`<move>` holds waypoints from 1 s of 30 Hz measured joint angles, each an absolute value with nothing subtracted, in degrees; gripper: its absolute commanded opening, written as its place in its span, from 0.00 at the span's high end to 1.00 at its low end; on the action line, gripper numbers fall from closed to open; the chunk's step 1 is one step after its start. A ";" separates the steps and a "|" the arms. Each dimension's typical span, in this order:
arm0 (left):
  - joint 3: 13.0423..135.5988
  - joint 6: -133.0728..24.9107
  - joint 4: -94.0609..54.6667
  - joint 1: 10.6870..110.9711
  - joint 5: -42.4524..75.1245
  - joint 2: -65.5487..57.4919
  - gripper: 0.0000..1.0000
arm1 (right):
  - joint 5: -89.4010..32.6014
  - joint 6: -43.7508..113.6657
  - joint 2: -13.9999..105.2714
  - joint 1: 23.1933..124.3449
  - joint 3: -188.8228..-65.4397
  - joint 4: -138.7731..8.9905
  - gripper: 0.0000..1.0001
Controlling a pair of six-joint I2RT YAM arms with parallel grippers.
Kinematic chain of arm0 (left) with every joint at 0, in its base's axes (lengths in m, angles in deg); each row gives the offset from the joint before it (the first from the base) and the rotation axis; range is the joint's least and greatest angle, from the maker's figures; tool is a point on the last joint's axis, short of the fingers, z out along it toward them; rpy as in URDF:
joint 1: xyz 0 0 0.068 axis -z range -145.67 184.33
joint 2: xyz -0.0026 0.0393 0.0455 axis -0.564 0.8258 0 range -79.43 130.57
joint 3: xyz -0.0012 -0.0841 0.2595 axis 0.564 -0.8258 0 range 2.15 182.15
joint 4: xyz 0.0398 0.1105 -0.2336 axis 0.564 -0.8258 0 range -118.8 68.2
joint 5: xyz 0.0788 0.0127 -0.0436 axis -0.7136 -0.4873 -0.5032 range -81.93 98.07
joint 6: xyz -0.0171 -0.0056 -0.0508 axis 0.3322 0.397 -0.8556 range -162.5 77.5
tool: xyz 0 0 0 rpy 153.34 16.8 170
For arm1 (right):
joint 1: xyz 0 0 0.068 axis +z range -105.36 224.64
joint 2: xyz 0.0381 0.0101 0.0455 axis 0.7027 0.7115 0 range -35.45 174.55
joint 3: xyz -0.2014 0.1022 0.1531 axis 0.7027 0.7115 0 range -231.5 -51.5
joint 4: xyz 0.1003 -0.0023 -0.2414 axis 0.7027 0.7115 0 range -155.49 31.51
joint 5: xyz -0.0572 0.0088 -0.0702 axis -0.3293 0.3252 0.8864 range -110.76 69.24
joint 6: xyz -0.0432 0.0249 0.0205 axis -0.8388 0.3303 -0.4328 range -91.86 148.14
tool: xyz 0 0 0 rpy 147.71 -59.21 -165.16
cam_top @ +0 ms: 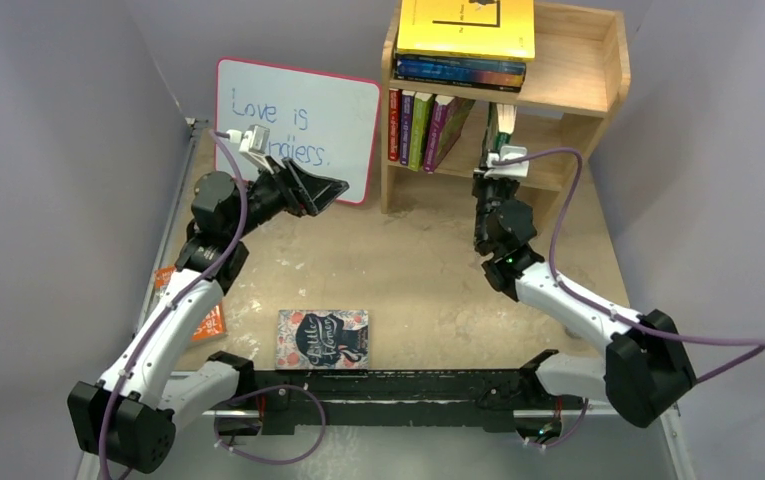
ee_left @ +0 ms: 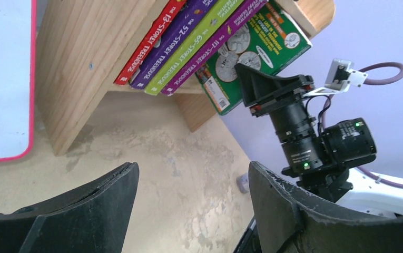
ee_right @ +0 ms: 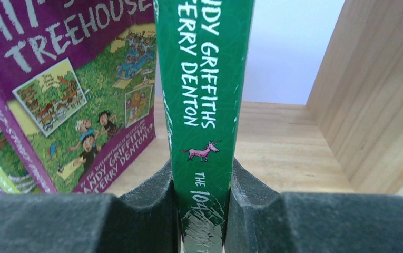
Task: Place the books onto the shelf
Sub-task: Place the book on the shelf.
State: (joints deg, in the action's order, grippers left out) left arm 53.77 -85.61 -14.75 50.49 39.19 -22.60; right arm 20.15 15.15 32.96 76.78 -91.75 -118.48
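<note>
My right gripper (ee_right: pixel 203 195) is shut on the spine of a dark green book (ee_right: pixel 204 79), held upright in the lower tier of the wooden shelf (ee_right: pixel 288 142). A purple book (ee_right: pixel 57 79) leans to its left. From above, the right gripper (cam_top: pixel 494 148) reaches into the shelf (cam_top: pixel 578 95) beside a row of leaning books (cam_top: pixel 421 128). A yellow book (cam_top: pixel 468 25) tops a flat stack on the upper tier. The floral "Little Women" (cam_top: pixel 322 338) lies on the table. An orange book (cam_top: pixel 208 322) lies under my left arm. My left gripper (cam_top: pixel 336 188) stands open and empty.
A pink-edged whiteboard (cam_top: pixel 298 125) leans against the back wall left of the shelf, right behind my left gripper. The shelf's right side panel (ee_right: pixel 378 95) stands well apart from the held book. The arm bases and a black rail (cam_top: pixel 408 395) run along the near edge.
</note>
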 measured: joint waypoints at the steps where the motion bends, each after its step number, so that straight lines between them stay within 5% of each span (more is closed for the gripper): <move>1: 53.77 -86.40 -13.79 50.76 38.73 -22.16 0.25 | 20.10 15.52 34.29 76.50 -92.47 -119.18 1.00; 25: 59.54 -92.96 4.37 68.31 16.46 2.63 0.39 | 5.85 22.21 43.19 75.41 -100.77 -116.36 1.00; 27: 61.39 -92.91 5.25 68.79 15.32 4.81 0.39 | 4.93 22.19 43.60 75.36 -101.34 -115.70 0.93; 30: 63.95 -92.89 6.32 69.66 14.36 7.30 0.39 | 3.73 22.23 44.17 75.34 -102.46 -114.52 0.67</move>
State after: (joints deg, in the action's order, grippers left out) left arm 63.95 -92.89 6.32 69.66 14.36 7.30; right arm 3.73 22.23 44.17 75.34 -102.46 -114.52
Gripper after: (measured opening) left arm 0.609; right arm 0.279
